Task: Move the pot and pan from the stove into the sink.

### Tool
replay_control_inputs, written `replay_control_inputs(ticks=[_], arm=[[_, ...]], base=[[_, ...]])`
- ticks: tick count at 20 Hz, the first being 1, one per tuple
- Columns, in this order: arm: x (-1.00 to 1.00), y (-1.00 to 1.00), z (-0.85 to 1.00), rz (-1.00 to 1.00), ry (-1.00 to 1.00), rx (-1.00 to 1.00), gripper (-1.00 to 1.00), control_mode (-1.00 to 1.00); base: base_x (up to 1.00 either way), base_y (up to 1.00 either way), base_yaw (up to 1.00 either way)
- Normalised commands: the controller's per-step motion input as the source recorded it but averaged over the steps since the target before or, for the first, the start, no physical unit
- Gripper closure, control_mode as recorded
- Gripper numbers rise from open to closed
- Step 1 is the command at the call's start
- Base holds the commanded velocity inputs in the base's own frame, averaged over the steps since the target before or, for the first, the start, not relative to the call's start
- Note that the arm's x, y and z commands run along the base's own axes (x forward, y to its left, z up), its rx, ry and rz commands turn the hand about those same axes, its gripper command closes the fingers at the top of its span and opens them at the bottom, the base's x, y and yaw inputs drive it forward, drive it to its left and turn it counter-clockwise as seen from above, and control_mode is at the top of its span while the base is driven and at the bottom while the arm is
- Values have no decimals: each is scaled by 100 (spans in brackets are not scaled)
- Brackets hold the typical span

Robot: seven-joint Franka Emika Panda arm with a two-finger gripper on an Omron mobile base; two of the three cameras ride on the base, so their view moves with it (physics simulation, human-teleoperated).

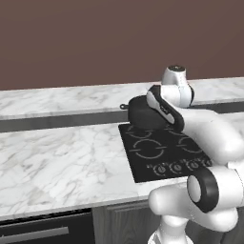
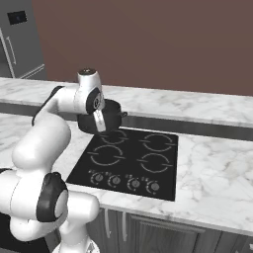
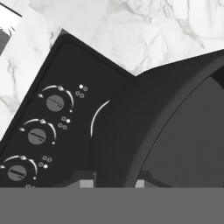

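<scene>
The dark grey pot (image 1: 141, 116) (image 2: 109, 116) is over the back left burner of the black stove (image 1: 157, 155) (image 2: 128, 158). I cannot tell whether its base touches the glass. My gripper (image 3: 113, 183) (image 2: 102, 128) is shut on the pot's rim (image 3: 144, 113), one finger outside the wall and one inside. In the hand view the pot's tall side takes up the right half, with the stove's knobs (image 3: 54, 103) to the left. A small handle (image 1: 123, 106) sticks out of the pot's side. The pan and the sink are out of view.
Marble counter (image 1: 62, 157) (image 2: 217, 183) runs on both sides of the stove, with a raised marble ledge (image 2: 188, 106) and a brown wall behind. A grey fridge (image 2: 17, 42) stands far left in the right base view. Cabinet fronts (image 1: 47, 231) lie below the counter.
</scene>
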Motion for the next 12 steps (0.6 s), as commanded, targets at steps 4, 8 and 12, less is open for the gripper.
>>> replay_control_inputs(ticks=[4, 8, 12], arm=[[-64, 0, 4, 14, -29, -1, 100, -100], [-66, 0, 1, 14, -27, -2, 100, -100], [-70, 1, -2, 15, -19, -4, 100, -100]], base=[[0, 0, 0], [0, 0, 0], [0, 0, 0]])
